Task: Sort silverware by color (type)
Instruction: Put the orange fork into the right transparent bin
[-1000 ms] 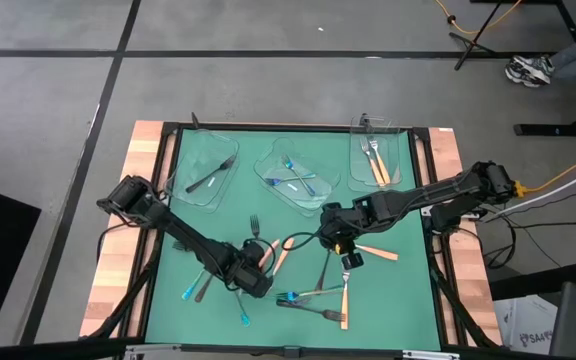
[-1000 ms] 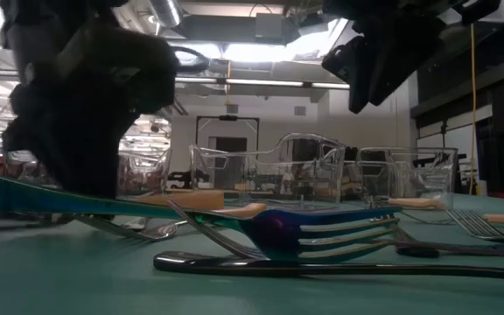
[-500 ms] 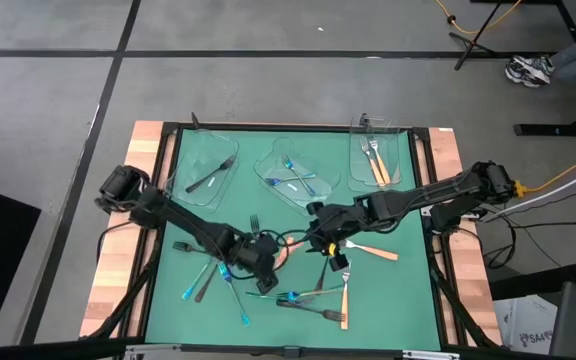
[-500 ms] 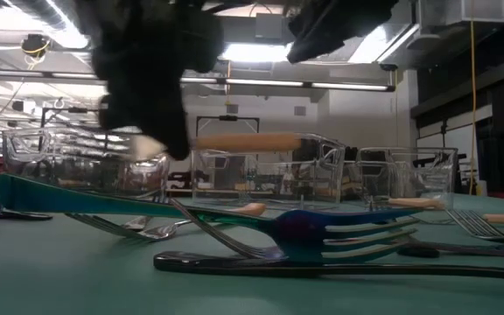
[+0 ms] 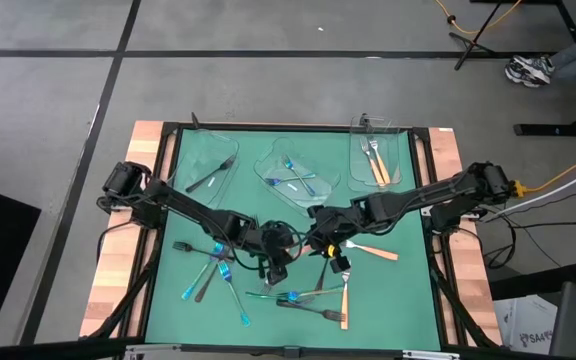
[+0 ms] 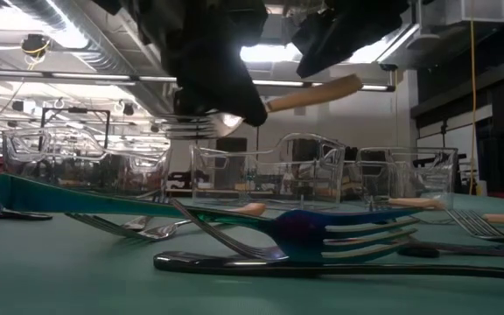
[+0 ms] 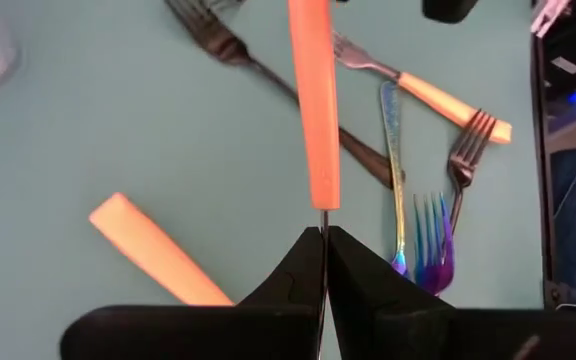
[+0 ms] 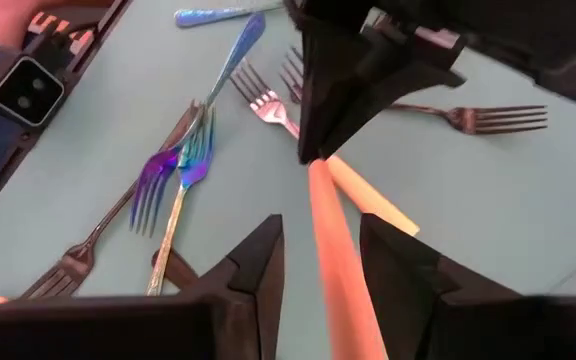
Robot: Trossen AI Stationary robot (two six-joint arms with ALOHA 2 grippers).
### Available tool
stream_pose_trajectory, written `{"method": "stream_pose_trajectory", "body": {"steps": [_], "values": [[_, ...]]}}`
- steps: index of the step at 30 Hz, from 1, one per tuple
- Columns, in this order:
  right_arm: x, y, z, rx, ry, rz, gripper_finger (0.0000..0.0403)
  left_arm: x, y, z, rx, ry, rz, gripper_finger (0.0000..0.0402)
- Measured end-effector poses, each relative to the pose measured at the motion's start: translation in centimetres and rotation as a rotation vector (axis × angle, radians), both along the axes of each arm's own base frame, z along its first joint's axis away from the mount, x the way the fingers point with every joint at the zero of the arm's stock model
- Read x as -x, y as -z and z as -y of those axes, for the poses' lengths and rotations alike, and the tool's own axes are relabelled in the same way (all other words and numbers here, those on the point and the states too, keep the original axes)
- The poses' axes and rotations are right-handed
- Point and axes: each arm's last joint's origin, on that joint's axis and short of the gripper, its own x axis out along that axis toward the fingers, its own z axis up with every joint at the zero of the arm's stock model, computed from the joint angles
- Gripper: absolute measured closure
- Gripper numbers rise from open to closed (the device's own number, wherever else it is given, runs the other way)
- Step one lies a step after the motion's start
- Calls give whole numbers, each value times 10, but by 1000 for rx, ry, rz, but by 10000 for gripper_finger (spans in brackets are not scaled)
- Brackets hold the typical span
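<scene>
My left gripper (image 7: 324, 240) is shut on a silver utensil with an orange handle (image 7: 313, 100), held above the mat's middle (image 6: 313, 92). My right gripper (image 8: 320, 225) is open, with its fingers standing on either side of that handle (image 8: 333, 260). In the high view the two grippers meet at mid-mat, left (image 5: 278, 258) and right (image 5: 315, 238). Loose dark, iridescent blue-purple and orange-handled pieces lie flat on the green mat (image 5: 313, 298) (image 5: 208, 275). My left gripper pinches the utensil's thin metal neck (image 7: 323, 222), just below the orange handle, between its two fingertips. The handle sticks out ahead of the fingers, in line with them. The utensil is lifted clear, its handle end tilted upward (image 6: 339, 86). My right gripper straddles the handle; whether a finger (image 8: 393, 265) touches it, I cannot tell.
Three clear trays stand along the far edge: left (image 5: 206, 165) with a dark fork, middle (image 5: 293, 178) with blue pieces, right (image 5: 376, 158) with orange-handled ones. Orange-handled forks (image 5: 373, 250) (image 5: 345, 300) lie near the grippers. A black frame rims the mat.
My left gripper has moved from near the table's near edge toward the far right and up, lifting the orange-handled utensil off the mat; its handle now tilts upward. My right gripper has shifted toward the left and now stands around the handle.
</scene>
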Motion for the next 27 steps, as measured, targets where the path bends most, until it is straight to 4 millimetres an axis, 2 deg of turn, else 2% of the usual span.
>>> {"method": "stream_pose_trajectory", "body": {"steps": [11,22,27], "values": [[0,0,0,-34,48,-19,281,-3,-3,-1,-114,120,56,399],[5,4,1,-123,171,-128,281,-4,-3,-3,-263,176,79,399],[4,3,1,-130,178,-124,281,-4,-4,-5,-296,173,82,399]]}}
